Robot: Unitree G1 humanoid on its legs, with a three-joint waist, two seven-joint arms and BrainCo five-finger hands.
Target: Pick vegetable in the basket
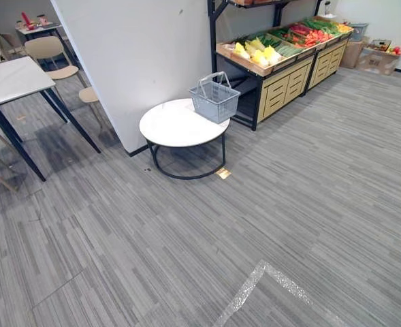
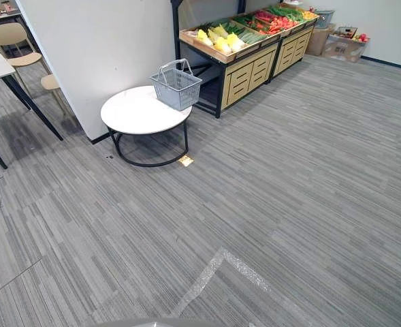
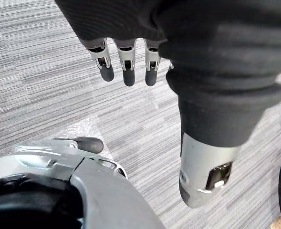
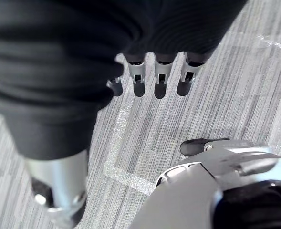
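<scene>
A grey basket (image 1: 214, 100) with its two handles raised stands on the far right edge of a round white desk (image 1: 169, 128) with a black frame, which sits against the corner of a white wall (image 1: 139, 54). Just behind the desk and to its right runs a produce stand (image 1: 285, 83) with wooden drawers below and slanted crates on top. The crates hold yellow vegetables (image 1: 256, 52) nearest the basket, green vegetables (image 1: 279, 45) beside them and red vegetables (image 1: 308, 34) farther along. From this far off it is hard to tell whether anything lies inside the basket. Both the desk and the stand are well apart from the robot, across a stretch of grey striped floor (image 1: 302, 204) crossed by a glittery angled tape mark (image 1: 254, 281). The left robot hand (image 3: 128, 67) hangs over the floor with its fingers straight and side by side, the thumb apart from them, and it holds nothing. The right robot hand (image 4: 160, 78) hangs the same way above the floor, fingers extended and empty. A beige chair (image 1: 49, 49) stands at the far left, and cardboard boxes (image 1: 380, 60) sit at the far end of the stand.
</scene>
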